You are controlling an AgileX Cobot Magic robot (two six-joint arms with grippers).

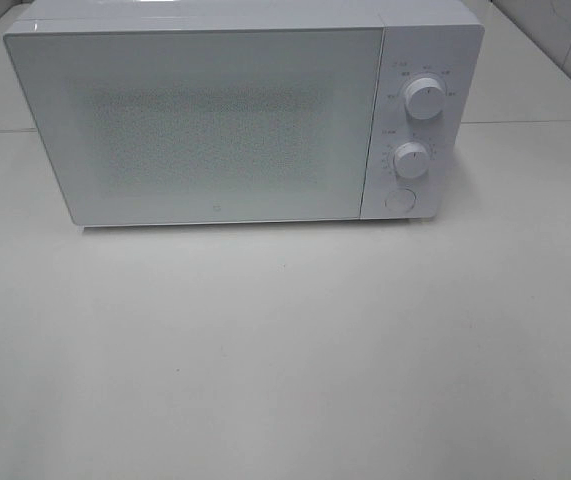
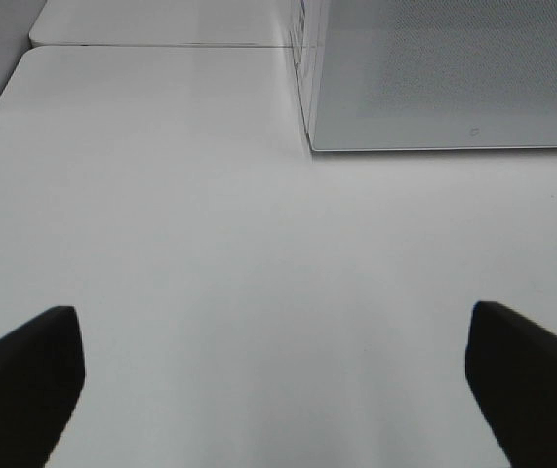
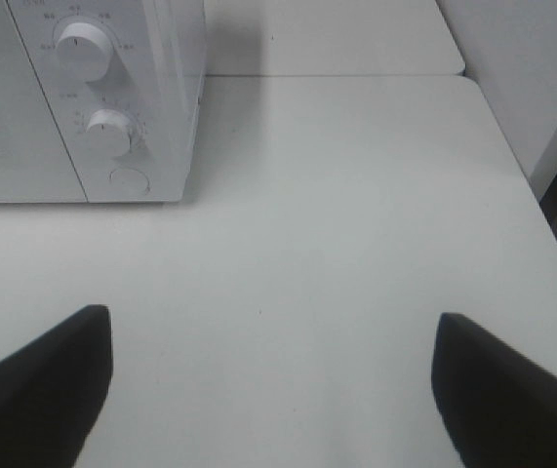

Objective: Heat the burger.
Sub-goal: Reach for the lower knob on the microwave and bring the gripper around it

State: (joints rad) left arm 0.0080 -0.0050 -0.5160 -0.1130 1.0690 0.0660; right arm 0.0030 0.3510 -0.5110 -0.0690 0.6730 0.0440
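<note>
The burger is out of view in every frame. A white microwave point(image 1: 225, 110) stands at the back of the table with its door shut and two round knobs point(image 1: 423, 98) on its right panel. Neither arm shows in the high view. My left gripper point(image 2: 273, 390) hangs open over bare table in front of the microwave's left corner point(image 2: 307, 136), nothing between its dark fingers point(image 2: 24, 380). My right gripper point(image 3: 268, 385) is open too, empty, over the table near the microwave's control panel point(image 3: 112, 117).
The white table point(image 1: 285, 350) stretches in front of the microwave. A round button point(image 1: 399, 199) sits below the knobs. A seam joins a second table behind point(image 3: 337, 74). The table's right edge point(image 3: 541, 205) drops off beside a wall.
</note>
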